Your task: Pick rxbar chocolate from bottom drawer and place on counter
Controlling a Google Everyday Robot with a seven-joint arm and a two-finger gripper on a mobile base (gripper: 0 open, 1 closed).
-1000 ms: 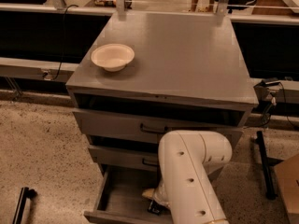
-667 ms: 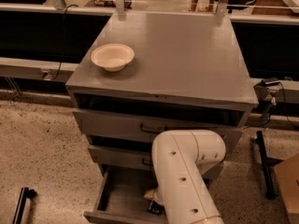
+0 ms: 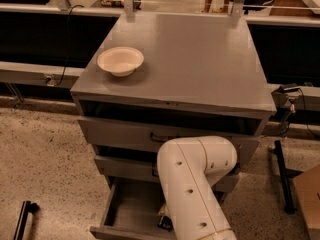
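In the camera view, the big white arm (image 3: 195,184) bends down in front of the cabinet and reaches into the bottom drawer (image 3: 131,205), which is pulled out. The gripper (image 3: 166,221) is low inside that drawer, and only a small dark bit of it peeks out at the arm's edge. I cannot tell if it has hold of anything, because the arm covers it.

The rxbar chocolate cannot be picked out for sure; my guess is that it lies on the drawer floor right by that dark bit, hidden under the arm. The counter (image 3: 200,59) is high above, with a pale bowl (image 3: 120,60) near one front corner; the rest of the top is bare.

Here is what could go wrong. The bar is thin and flat, so a weak grip could let it slip and fall back into the drawer; it could also drop onto the speckled floor (image 3: 45,154). The middle drawer (image 3: 125,168) sits higher up and behind the gripper, so a lift that drifts back could bump its front and knock the bar loose. Up on top, a put-down too near the bowl could push the bowl; the bare side looks safer.
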